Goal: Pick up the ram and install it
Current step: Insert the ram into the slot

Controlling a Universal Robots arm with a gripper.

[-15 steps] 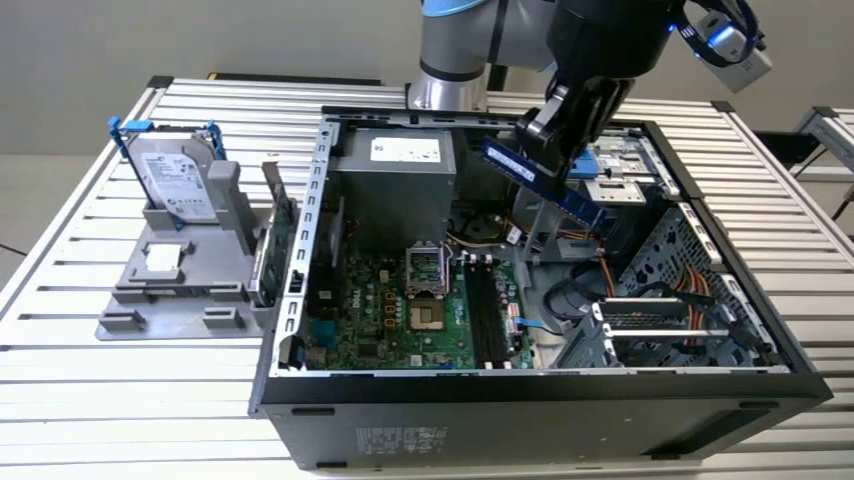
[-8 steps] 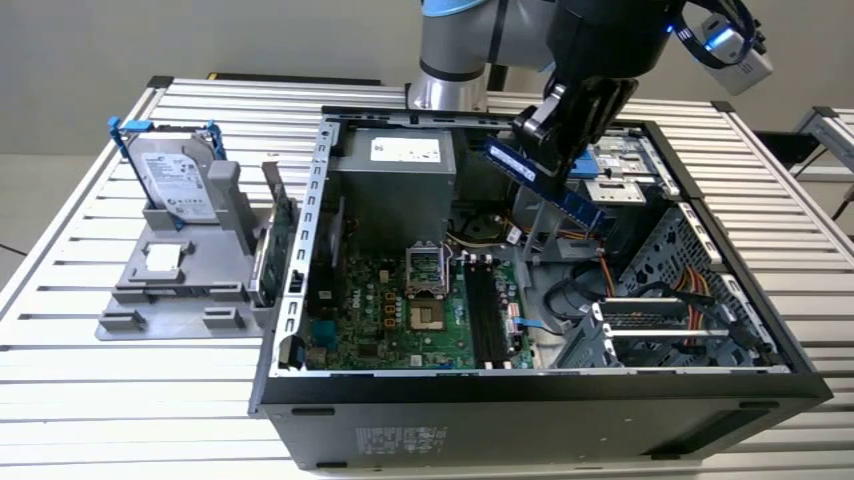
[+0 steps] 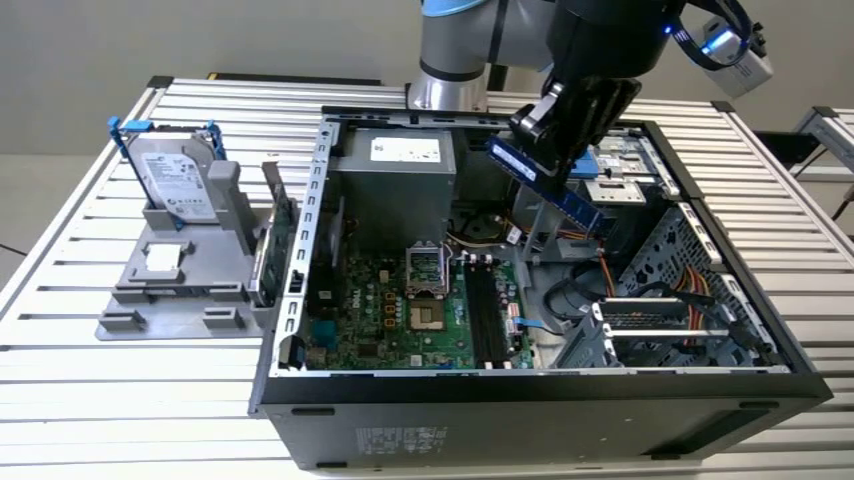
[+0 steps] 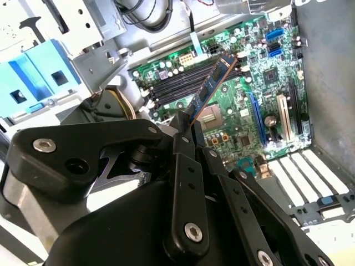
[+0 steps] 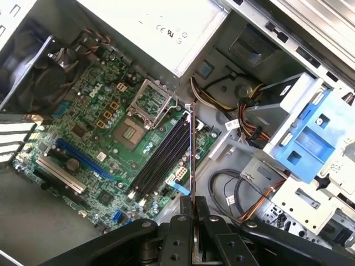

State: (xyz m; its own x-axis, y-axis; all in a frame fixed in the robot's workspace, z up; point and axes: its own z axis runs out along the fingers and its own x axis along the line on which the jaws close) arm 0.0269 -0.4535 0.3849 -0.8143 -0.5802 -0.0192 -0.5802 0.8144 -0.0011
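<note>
In the exterior view, from the hard drive (image 3: 174, 180) at nine o'clock of the open case (image 3: 534, 400), past the black memory slots (image 3: 487, 320), the ram (image 3: 567, 200) hangs tilted in the air at one o'clock of those slots, touching none. It looks light, stiff and thin yet fragile, best pinched on its flat faces near the middle, clear of the contact edge. The gripper (image 3: 537, 135) holds it so: in the first wrist view its fingers (image 5: 180, 227) are clamped narrowly around its middle.
</note>
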